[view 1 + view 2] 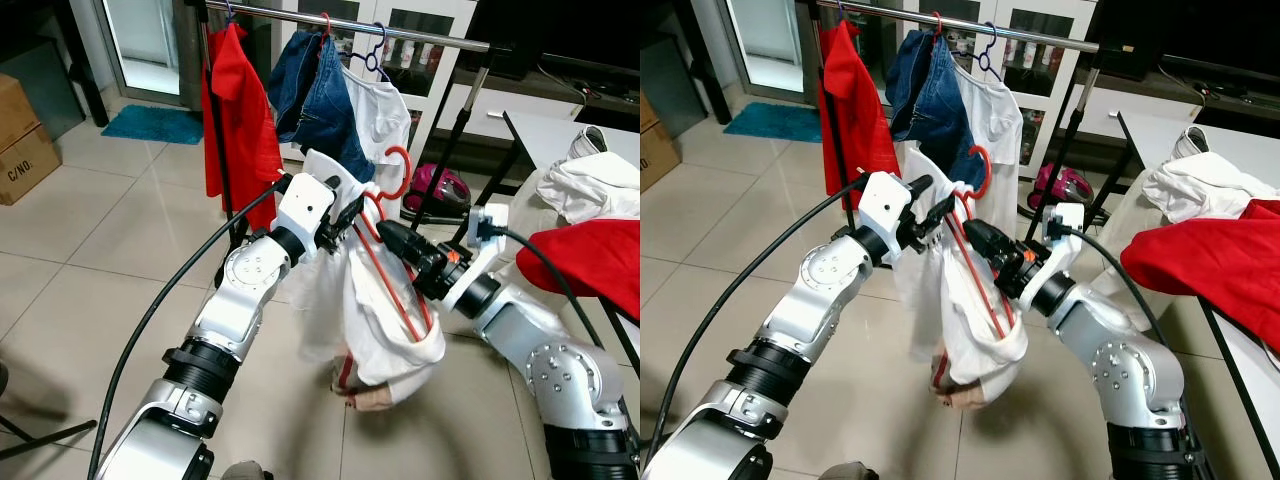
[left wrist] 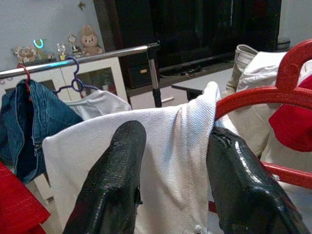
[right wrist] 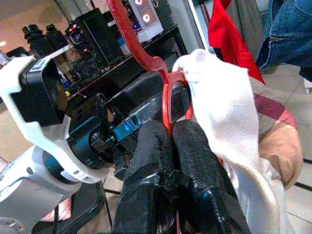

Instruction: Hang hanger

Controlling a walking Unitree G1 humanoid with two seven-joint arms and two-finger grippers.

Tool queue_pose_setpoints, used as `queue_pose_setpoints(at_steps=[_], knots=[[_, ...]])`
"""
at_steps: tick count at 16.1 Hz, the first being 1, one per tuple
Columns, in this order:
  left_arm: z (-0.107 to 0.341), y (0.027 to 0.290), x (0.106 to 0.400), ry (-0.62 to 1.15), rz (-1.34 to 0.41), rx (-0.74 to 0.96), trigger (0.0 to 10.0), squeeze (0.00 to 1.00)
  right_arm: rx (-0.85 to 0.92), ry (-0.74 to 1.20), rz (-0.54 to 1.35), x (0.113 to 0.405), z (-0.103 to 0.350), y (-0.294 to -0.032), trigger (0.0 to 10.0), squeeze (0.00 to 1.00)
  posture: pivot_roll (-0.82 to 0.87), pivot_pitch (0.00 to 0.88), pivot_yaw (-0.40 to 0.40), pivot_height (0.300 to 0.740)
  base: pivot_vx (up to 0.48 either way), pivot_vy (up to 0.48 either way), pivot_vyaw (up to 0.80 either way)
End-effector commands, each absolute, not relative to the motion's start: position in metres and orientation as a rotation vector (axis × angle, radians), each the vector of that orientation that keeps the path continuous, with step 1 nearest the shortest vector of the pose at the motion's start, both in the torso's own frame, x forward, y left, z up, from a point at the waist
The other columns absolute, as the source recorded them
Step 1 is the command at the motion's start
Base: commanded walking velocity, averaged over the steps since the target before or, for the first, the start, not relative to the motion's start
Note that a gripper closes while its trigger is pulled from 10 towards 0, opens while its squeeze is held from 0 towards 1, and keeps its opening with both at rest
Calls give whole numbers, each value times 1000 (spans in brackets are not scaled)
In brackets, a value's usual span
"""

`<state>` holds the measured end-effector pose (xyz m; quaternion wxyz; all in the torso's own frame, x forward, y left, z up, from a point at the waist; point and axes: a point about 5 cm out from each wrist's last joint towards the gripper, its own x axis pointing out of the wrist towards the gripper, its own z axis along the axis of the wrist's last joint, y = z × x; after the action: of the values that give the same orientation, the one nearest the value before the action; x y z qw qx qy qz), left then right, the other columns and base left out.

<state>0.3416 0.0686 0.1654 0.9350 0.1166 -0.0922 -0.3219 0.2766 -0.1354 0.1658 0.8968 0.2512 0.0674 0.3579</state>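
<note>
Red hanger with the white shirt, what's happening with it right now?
The right arm holds the red hanger with a white shirt draped on it, below the clothes rail. The left gripper is open around the shirt-covered end; its fingers straddle the cloth. The right gripper is shut on the hanger near the hook. The hook is not yet on the rail, where jeans and a red garment already hang.

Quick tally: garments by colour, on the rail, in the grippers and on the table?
Red: 2 (rail; table)
Blue denim: 1
White: 3 (rail; on red hanger held by the right gripper; table)
Total: 6
</note>
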Motion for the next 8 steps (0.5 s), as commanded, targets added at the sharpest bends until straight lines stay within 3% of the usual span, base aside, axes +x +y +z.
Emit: queue_pose_setpoints(at_steps=[1,8], knots=[[158,80,349,-123,-590,247,0,0,546,55,913,270,187,-123,10000,0,82,0,-88,740,0,0,0],[158,78,350,-128,-603,245,0,0,547,44,926,271,191,-123,10000,0,82,0,-87,740,0,0,0]])
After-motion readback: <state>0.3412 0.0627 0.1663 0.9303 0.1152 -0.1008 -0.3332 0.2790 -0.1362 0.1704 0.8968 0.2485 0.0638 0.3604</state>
